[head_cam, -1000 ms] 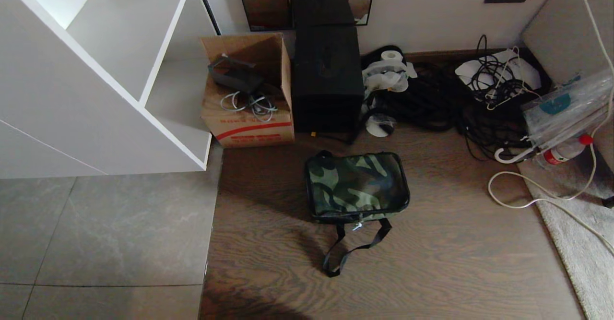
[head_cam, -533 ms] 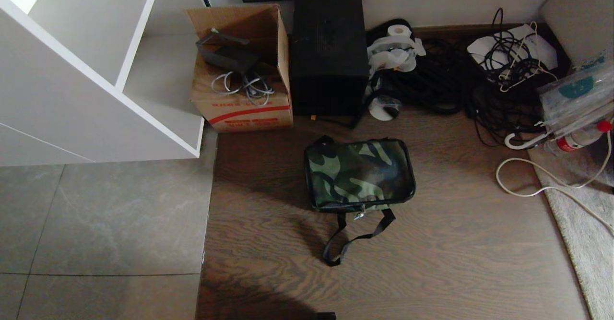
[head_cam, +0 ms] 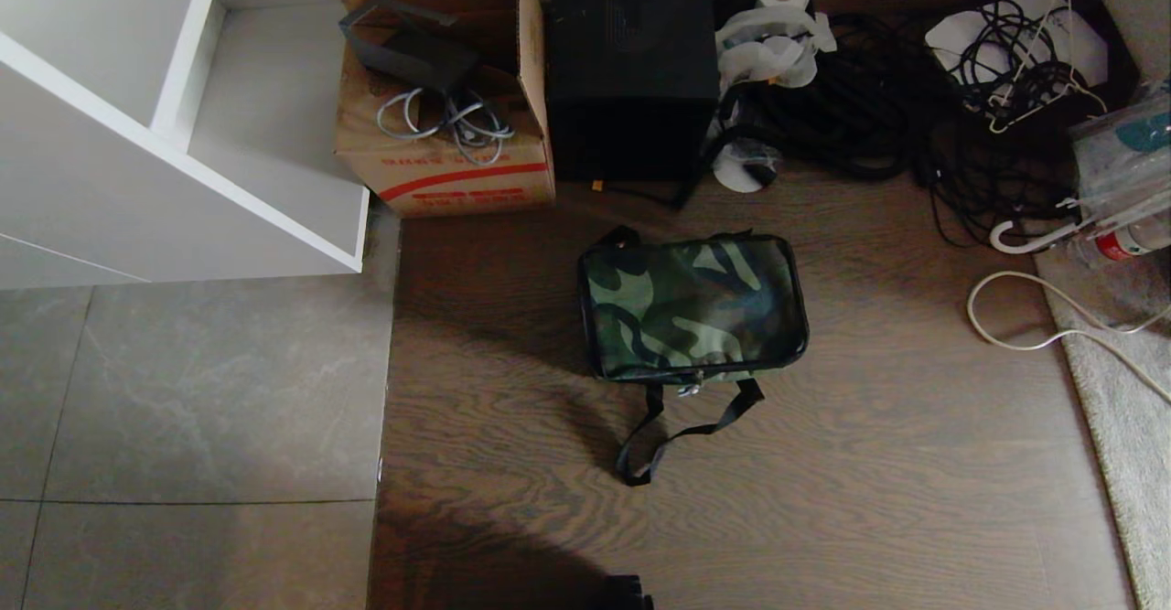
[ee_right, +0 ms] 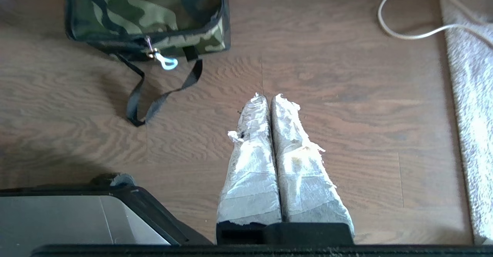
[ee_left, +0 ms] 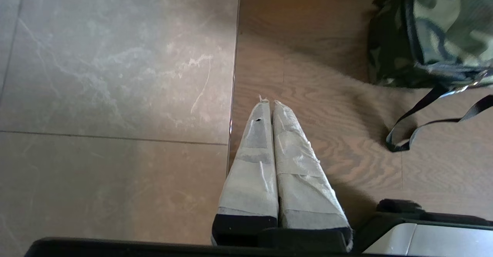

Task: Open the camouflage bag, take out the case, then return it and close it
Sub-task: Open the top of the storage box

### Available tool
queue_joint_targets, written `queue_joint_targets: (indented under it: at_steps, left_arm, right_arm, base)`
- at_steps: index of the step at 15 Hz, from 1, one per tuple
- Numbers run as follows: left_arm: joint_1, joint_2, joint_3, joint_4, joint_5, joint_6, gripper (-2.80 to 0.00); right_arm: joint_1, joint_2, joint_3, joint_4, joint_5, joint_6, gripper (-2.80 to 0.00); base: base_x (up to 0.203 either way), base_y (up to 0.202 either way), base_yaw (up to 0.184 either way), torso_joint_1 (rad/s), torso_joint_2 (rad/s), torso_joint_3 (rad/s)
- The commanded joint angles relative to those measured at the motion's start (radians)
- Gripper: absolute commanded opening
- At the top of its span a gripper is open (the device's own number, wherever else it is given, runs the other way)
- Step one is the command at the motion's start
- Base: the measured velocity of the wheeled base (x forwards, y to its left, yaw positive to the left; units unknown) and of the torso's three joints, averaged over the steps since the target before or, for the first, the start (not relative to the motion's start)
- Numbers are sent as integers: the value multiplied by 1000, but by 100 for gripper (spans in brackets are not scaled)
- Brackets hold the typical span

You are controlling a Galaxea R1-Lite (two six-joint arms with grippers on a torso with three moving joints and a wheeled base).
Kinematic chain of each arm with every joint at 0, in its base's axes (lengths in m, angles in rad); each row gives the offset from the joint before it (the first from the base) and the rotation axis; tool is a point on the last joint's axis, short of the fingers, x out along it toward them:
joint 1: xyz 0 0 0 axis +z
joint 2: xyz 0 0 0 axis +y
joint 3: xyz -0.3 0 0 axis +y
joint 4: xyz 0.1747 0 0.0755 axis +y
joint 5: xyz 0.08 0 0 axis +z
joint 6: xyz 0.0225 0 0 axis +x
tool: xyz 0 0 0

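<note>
The camouflage bag (head_cam: 692, 306) lies zipped shut on the brown wooden floor, lid up, its black strap (head_cam: 682, 432) trailing toward me. Its small pale zip pull (ee_right: 166, 61) hangs at the near side. The case is hidden. My left gripper (ee_left: 268, 103) hangs shut and empty over the seam between tile and wood, with the bag (ee_left: 435, 33) off to one side, well apart. Shut and empty too, my right gripper (ee_right: 266, 96) hovers above bare wood, short of the bag (ee_right: 146, 14). Neither gripper shows in the head view.
A brown cardboard box (head_cam: 439, 89) and a taller black box (head_cam: 631, 61) stand behind the bag. Tangled black cables (head_cam: 915, 116) and a white cord (head_cam: 1034, 317) lie at the right, beside a grey rug (head_cam: 1125, 427). A white shelf unit (head_cam: 137, 134) stands left.
The whole head view has tilted downward: bag, boxes and cables all sit higher in the picture. Nothing on the floor has moved. Both arms stay parked.
</note>
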Motion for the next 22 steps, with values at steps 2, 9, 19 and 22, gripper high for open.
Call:
queue_joint_targets:
  at_steps: [2,9,19,22]
  left_arm:
    - [0,0,9,0,0,0,-280]
    - [0,2,9,-1,0,-1,-280]
    - [0,0,9,-2,0,0,-280]
    - [0,-1,9,-1,0,0,-280]
  right_arm:
    - [0,0,0,0,0,0,-280]
    - [0,0,0,6,-1,-30,-280]
    - [0,1,-4,19,3,-18,-280]
    - [0,0,-6,24,2,-17,-280]
  base:
    - [0,0,0,6,0,-149]
    - [0,0,0,1,1,-13]
    - [0,0,0,0,0,0]
    - [0,0,0,0,0,0]
